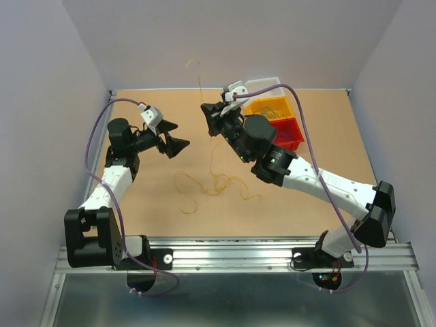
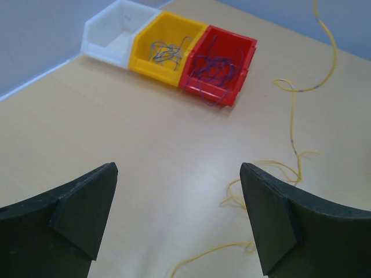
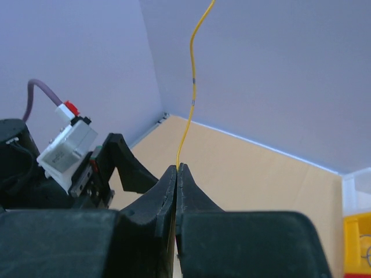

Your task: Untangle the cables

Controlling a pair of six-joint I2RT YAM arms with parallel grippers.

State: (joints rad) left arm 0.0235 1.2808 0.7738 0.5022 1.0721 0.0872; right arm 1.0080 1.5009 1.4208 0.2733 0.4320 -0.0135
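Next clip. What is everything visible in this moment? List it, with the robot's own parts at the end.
yellow cable: at least one strand, yellow-orange; loose tangle mid-table, one stretch rising through the right hand
dark cables: count unclear, blue-purple; tangled inside the red and yellow bins
white bin: one, white; one end of the bin row, far right of the table
yellow bin: one, yellow; middle of the row
red bin: one, red; other end of the row
table: one, tan
left arm: one, white and black; near-left
right arm: one, white and black; near-right
left hand: open, empty, above the table
right hand: shut on the yellow cable
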